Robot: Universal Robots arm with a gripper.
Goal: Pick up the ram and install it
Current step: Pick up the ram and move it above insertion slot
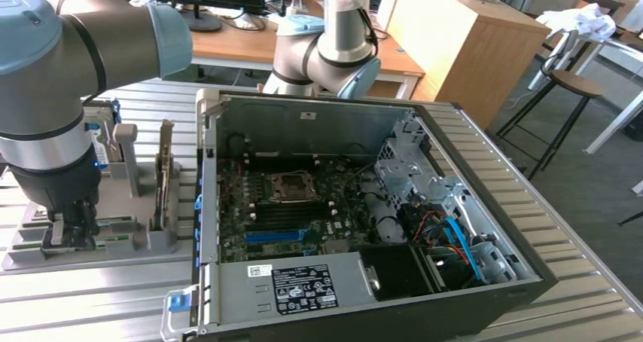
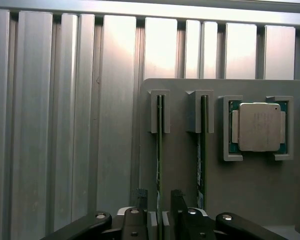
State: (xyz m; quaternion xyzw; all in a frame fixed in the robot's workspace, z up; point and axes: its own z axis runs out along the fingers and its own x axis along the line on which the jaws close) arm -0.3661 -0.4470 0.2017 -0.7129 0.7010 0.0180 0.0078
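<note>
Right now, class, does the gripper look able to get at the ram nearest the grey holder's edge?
Probably yes: the gripper is over the grey holder, its open fingers either side of that ram, which stands on edge, with nothing between.

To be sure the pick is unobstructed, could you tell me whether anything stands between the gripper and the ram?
Nothing visible does. The gripper sits right at the ram, which stands on edge in the grey holder; the neighbouring stick stands apart in its own slot.

My arm [image 1: 45, 78] folds over so the wrist [image 1: 56, 180] points straight down, the pincer [image 1: 71, 233] low, its fingers [image 2: 177, 202] parted by a narrow gap.
</note>
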